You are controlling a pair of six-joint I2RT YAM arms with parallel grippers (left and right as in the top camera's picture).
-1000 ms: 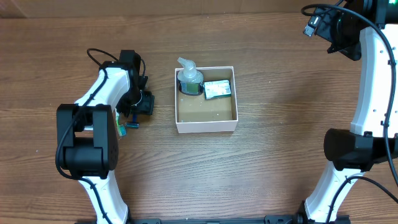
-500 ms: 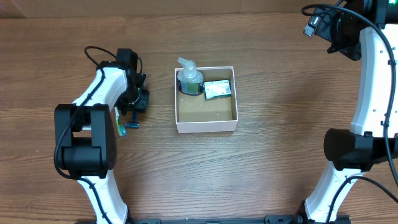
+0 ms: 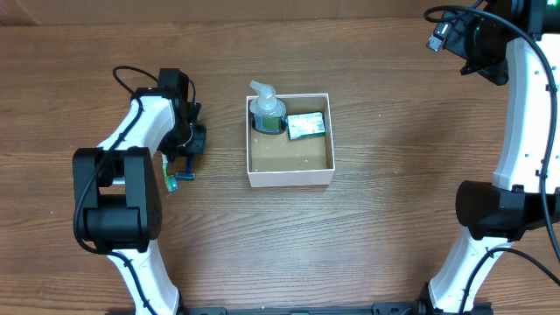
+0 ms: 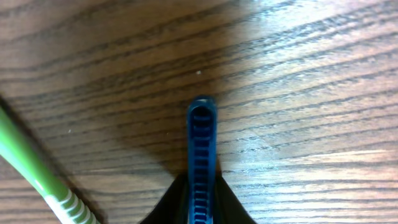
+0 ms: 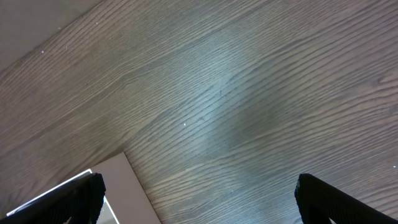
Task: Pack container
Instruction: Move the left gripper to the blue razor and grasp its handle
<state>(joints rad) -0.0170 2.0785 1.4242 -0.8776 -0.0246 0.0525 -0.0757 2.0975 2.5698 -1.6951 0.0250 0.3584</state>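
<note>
Left claw (image 4: 200, 188) pinches one blue ridged handle (image 4: 201, 140), right claw (image 5: 199, 191) gapes; one container (image 3: 290, 178) holds one bottle (image 3: 268, 114), one packet (image 3: 306, 126).

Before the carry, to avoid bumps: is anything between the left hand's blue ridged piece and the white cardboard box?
Nothing visible: bare wooden table separates the left hand, gripping the blue ridged piece, from the shallow white cardboard box.

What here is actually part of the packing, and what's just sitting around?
Part of the packing:
- container, the white box
- pump bottle and green-and-white packet, inside it
- blue ribbed item, pinched in the left gripper

Sitting around:
- green stick on the table, likely a toiletry awaiting its turn
- right gripper, open, holding nothing
</note>
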